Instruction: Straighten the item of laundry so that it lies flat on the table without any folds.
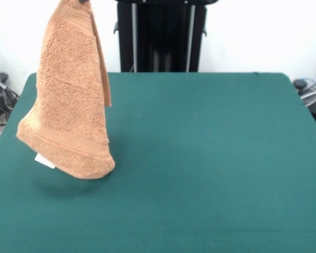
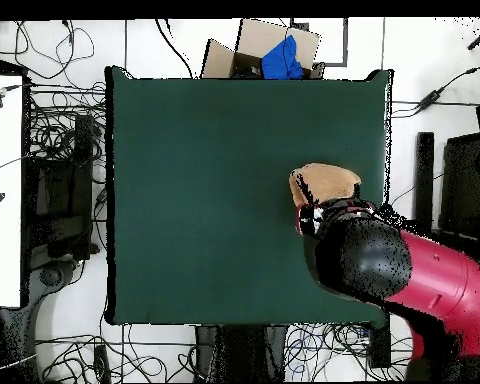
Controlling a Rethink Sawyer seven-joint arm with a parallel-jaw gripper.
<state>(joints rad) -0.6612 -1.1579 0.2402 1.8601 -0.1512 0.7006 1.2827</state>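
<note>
The light orange-brown towel hangs in a narrow folded drape from the top edge of the front view, over the left part of the dark green table. Its lower banded edge and small white tag hang just above the table, with a faint shadow beneath. Only a dark tip of my gripper shows at the towel's top, shut on the towel. In the overhead view the red and black arm covers the gripper. The towel shows bunched beyond the arm, near the table's right side.
The black pedestal stands behind the table's far edge. Cables lie on the floor around the table. A cardboard box with a blue thing in it sits beyond the table's top edge in the overhead view. A white surface stands at the left.
</note>
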